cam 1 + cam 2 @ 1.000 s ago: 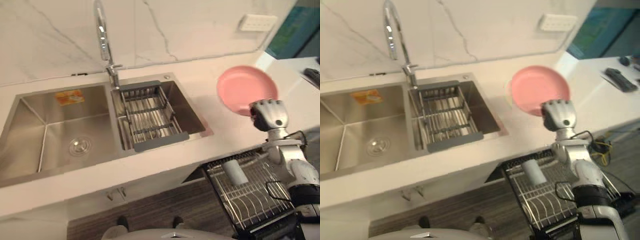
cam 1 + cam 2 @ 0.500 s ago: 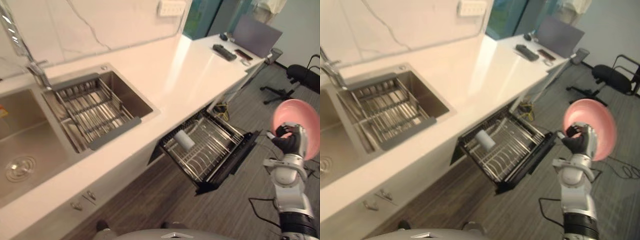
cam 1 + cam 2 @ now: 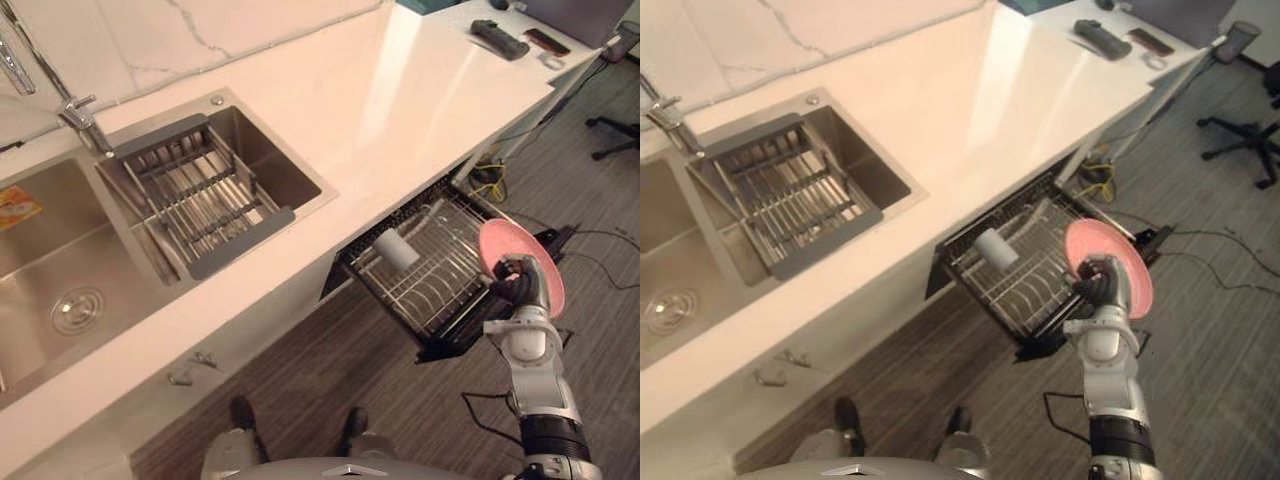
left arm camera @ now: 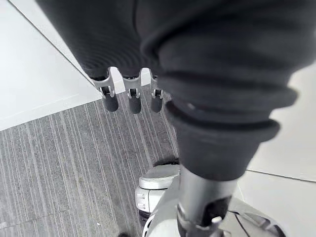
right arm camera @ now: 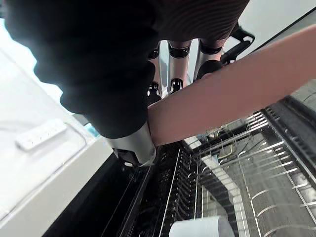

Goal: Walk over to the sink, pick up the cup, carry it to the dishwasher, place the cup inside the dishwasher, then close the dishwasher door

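My right hand is shut on the rim of a pink plate, which it holds upright at the outer right corner of the pulled-out dishwasher rack. In the right wrist view its fingers curl over the plate above the rack wires. A white cup lies on its side in the rack's back part, apart from the hand. My left hand hangs over the grey floor with relaxed fingers and nothing in it.
The double sink has a grey drain basket in its right basin, with the faucet behind it. Dark remotes lie at the far end of the white counter. An office chair stands on the floor beyond.
The camera swung from the sink toward the dishwasher. My right hand carried the pink plate off the counter, out over the floor, then down to the rack's outer corner.
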### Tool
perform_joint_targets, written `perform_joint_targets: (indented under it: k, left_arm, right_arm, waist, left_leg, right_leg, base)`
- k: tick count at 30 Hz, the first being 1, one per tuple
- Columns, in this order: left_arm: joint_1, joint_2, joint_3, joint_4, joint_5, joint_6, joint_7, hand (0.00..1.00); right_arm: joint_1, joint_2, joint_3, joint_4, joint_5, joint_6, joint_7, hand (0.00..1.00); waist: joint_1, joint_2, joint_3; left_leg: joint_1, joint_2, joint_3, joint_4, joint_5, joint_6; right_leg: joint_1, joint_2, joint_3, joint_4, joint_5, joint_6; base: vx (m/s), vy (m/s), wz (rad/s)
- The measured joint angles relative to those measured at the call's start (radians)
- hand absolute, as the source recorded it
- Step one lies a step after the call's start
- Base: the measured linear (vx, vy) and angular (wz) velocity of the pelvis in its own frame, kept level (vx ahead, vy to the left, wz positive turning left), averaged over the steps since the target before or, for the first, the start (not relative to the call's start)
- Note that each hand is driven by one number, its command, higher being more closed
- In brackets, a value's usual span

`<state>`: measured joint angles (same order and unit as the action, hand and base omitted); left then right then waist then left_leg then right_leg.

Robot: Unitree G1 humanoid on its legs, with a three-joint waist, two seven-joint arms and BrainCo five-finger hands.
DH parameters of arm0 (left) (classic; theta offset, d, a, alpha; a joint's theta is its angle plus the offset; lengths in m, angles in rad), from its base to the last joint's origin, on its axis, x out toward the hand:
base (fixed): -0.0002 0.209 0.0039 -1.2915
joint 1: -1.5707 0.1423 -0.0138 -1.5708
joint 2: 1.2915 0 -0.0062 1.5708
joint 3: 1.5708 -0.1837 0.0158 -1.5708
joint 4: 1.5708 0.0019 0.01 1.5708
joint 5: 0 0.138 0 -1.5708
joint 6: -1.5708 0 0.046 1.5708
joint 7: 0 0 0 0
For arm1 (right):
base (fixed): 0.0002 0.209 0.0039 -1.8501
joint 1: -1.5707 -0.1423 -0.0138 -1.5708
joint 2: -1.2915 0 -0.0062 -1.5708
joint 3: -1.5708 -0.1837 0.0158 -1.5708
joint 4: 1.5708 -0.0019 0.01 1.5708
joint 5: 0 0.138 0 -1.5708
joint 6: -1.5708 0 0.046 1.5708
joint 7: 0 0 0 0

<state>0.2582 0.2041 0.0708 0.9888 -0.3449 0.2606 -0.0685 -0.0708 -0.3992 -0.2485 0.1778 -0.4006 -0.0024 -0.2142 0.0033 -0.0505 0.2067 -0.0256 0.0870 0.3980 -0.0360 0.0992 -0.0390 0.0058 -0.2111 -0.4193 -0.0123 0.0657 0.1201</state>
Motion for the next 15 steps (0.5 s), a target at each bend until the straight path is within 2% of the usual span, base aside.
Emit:
perform_joint_targets:
  k: [1,2,3,4,6,8,12,15]
  left_arm:
    - [0.000,-0.001,0.000,0.000,-0.007,-0.001,0.000,0.00]
    - [0.000,-0.006,0.000,-0.002,-0.013,-0.005,-0.003,0.00]
    - [0.000,-0.022,0.002,-0.003,-0.038,-0.009,-0.002,0.00]
    - [0.000,-0.037,0.004,-0.004,-0.051,-0.009,-0.001,0.00]
    - [0.001,-0.056,0.005,-0.008,-0.097,-0.012,-0.006,0.00]
    - [0.001,-0.064,0.005,-0.018,-0.110,-0.023,-0.007,0.00]
    - [-0.008,-0.069,0.003,-0.038,-0.113,-0.028,-0.010,0.00]
    - [-0.042,-0.067,-0.002,-0.044,-0.117,-0.028,-0.011,0.00]
  right_arm:
    - [-0.012,0.000,0.015,0.003,0.000,0.006,0.008,1.00]
    - [-0.049,-0.001,0.050,0.030,0.000,0.009,0.023,1.00]
    - [-0.104,-0.005,0.094,0.084,0.000,0.012,0.033,1.00]
    - [-0.129,-0.006,0.115,0.109,0.000,0.015,0.035,1.00]
    - [-0.202,-0.006,0.188,0.202,0.001,0.023,0.042,1.00]
    - [-0.236,-0.008,0.208,0.245,0.012,0.027,0.053,1.00]
    - [-0.314,-0.055,0.209,0.335,0.066,0.035,0.056,1.00]
    - [-0.404,-0.120,0.208,0.412,0.157,0.058,0.024,1.00]
  waist:
    - [0.002,0.001,0.007]
    - [0.010,0.001,0.022]
    - [0.031,0.006,0.044]
    - [0.042,0.011,0.050]
    - [0.061,0.029,0.067]
    - [0.068,0.038,0.078]
    - [0.074,0.046,0.114]
    - [0.072,0.053,0.175]
  left_leg:
    - [0.000,-0.003,-0.019,0.004,-0.002,-0.001]
    - [-0.010,-0.009,-0.089,0.033,-0.021,-0.009]
    - [-0.018,-0.012,-0.208,0.088,-0.068,-0.022]
    - [-0.029,-0.014,-0.247,0.118,-0.092,-0.028]
    - [-0.072,-0.013,-0.251,0.202,-0.146,-0.026]
    - [-0.091,-0.015,-0.249,0.228,-0.162,-0.031]
    - [-0.142,-0.033,-0.295,0.236,-0.150,-0.015]
    - [-0.184,-0.036,-0.319,0.223,-0.120,-0.014]
  right_leg:
    - [0.000,-0.001,0.002,0.000,0.001,-0.001]
    - [-0.007,-0.005,0.015,-0.002,0.002,-0.003]
    - [-0.011,-0.003,0.045,-0.002,0.013,-0.006]
    - [-0.016,-0.002,0.061,-0.004,0.019,-0.005]
    - [-0.039,-0.004,0.102,-0.004,0.035,-0.004]
    - [-0.046,-0.007,0.105,-0.012,0.046,-0.002]
    - [-0.085,-0.012,0.097,-0.009,0.056,-0.005]
    - [-0.115,-0.014,0.075,-0.003,0.072,-0.001]
  base:
    - [0.00,0.020,-0.10]
    - [-0.02,-0.025,-0.42]
    - [-0.03,-0.031,-0.57]
    - [-0.05,-0.011,-0.67]
    - [-0.06,0.050,-0.41]
    - [-0.04,0.045,-0.10]
    - [-0.04,0.022,0.10]
    - [-0.04,-0.016,0.24]
